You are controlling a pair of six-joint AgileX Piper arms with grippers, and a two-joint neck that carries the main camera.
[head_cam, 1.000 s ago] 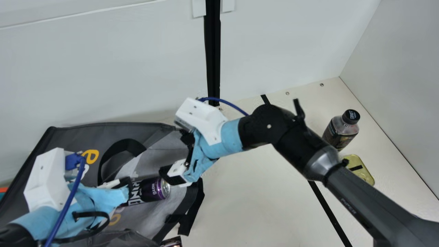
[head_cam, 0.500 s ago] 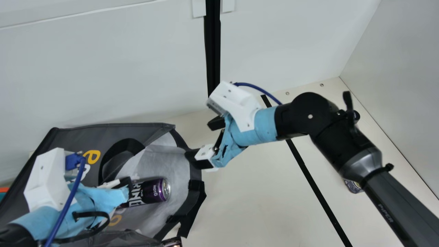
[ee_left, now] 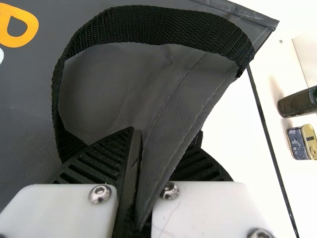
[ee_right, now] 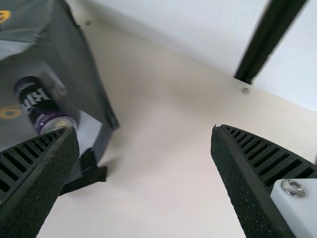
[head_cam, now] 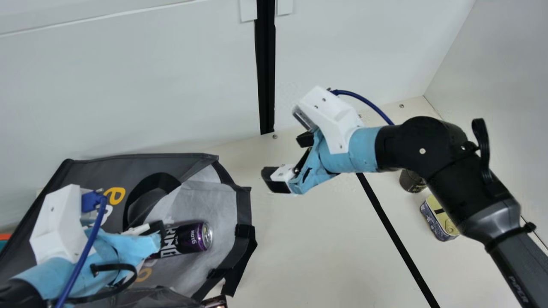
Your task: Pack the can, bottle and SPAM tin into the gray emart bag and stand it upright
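"HOT6" on purple can point(head_cam: 184, 238), near its top end. "THE" and "KING" in pale print farther along same can. Orange "e" and "o" on gray emart bag point(head_cam: 87, 171). "PIPER" along right arm point(head_cam: 520, 261). Print on SPAM tin point(head_cam: 431, 220) too small to read.

Bench point(head_cam: 308, 244), one: cream top, small screws point(head_cam: 275, 136) set near the back wall. Black strip point(head_cam: 397, 240), one, running lengthwise across the right half. Gray emart bag point(head_cam: 90, 171), one, lying on its side at the left, mouth toward the middle. Dark bottle point(head_cam: 412, 182), one, far right, partly hidden. SPAM tin point(head_cam: 439, 216), one, gold lid upward, blue side, just beside the bottle.
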